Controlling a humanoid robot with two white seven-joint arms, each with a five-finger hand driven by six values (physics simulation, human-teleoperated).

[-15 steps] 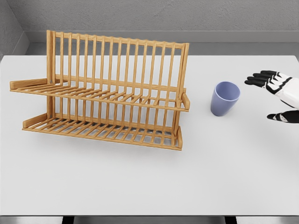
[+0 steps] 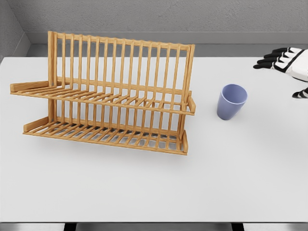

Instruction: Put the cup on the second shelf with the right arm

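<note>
White tabletop [image 2: 154, 187], matte, flat, nearest item: bare in the foreground.

Wooden dish rack [image 2: 108, 96], honey-toned slats, two tiers: lower shelf near the table surface, second shelf [image 2: 103, 98] above it, upright back rails behind. Both tiers carry nothing.

Cup [image 2: 231, 101], pale lavender-blue, smooth, tapered toward its base, handleless: stands on the table, upright, just right of the rack's end and apart from it. Position same as half a second ago.

Right hand [image 2: 284, 60], white shell with black fingers [image 2: 267, 61], far right edge: fingers spread and relaxed, holding nothing. Change noted: it has risen and drawn back toward the far right corner, now farther from the cup. Judgement: grasp not begun; the hand must return to the cup before any lift.

Grey wall [image 2: 154, 17], rough-textured, farthest.
</note>
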